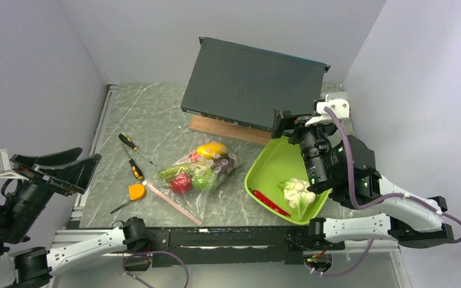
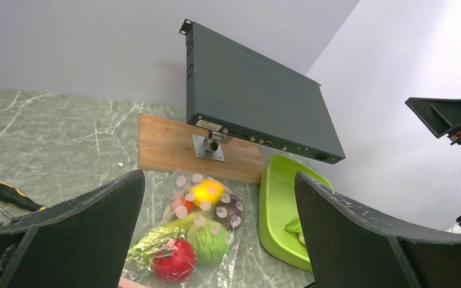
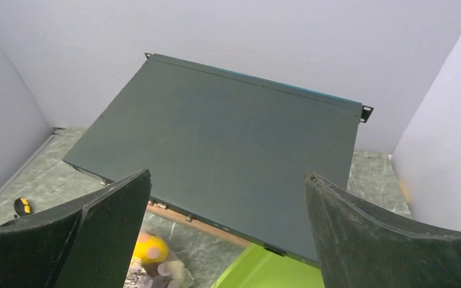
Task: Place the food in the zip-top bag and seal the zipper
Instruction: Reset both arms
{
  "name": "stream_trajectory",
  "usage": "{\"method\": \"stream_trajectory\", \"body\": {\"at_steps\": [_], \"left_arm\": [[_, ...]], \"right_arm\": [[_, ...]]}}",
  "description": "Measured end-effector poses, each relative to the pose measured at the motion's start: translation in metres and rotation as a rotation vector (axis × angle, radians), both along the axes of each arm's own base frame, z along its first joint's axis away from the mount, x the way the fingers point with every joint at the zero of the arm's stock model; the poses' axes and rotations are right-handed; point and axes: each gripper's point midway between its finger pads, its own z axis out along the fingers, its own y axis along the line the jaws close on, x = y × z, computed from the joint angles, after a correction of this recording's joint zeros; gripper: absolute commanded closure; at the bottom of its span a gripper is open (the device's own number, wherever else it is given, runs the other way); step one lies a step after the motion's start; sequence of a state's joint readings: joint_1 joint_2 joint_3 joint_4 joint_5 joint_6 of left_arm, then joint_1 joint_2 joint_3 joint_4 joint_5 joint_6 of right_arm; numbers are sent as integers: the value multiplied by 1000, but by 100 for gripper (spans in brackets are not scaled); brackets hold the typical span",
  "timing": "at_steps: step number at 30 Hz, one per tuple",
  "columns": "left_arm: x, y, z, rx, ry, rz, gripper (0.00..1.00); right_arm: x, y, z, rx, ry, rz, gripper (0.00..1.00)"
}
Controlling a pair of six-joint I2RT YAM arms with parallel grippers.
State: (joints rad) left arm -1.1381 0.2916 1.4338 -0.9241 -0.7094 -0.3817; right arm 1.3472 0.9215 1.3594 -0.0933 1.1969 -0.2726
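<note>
The grey-green marble table (image 1: 156,114) takes up most of my view. At its far side a dark rack box (image 1: 252,84) stands tilted over a wooden board (image 1: 216,129), and the box hides most of the board. My right arm hangs over the lime-green tray (image 1: 276,165) and covers its right rim in the overhead view. The white cauliflower (image 1: 297,192) and red chili (image 1: 270,203) lie in the tray's near end.

The zip-top bag (image 1: 201,171) lies flat on the table between the tray and the screwdrivers (image 1: 135,148). Through the crumpled plastic I can see the yellow fruit (image 1: 211,149), the green cabbage (image 1: 204,179), the red tomato (image 1: 181,183), the dark purple ball (image 1: 222,163) and the green stalks (image 1: 169,173). The rest of what is inside is too blurred to name. The zipper (image 1: 171,203) runs along the bag's near edge, and I cannot tell whether it is sealed.

A small yellow-orange object (image 1: 137,192) sits just beside the zipper's left end.

My left gripper (image 2: 219,180) is off the table's left edge, spread wide and empty. My right gripper (image 3: 227,175) is also spread wide and empty, and it faces the box.
</note>
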Motion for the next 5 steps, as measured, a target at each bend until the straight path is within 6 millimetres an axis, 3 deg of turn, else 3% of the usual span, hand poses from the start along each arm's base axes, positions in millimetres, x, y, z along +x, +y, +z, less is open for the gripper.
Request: {"method": "stream_trajectory", "body": {"at_steps": [5], "left_arm": [[0, 1, 0, 3, -1, 5, 0]], "right_arm": [[1, -1, -5, -12, 1, -12, 0]]}}
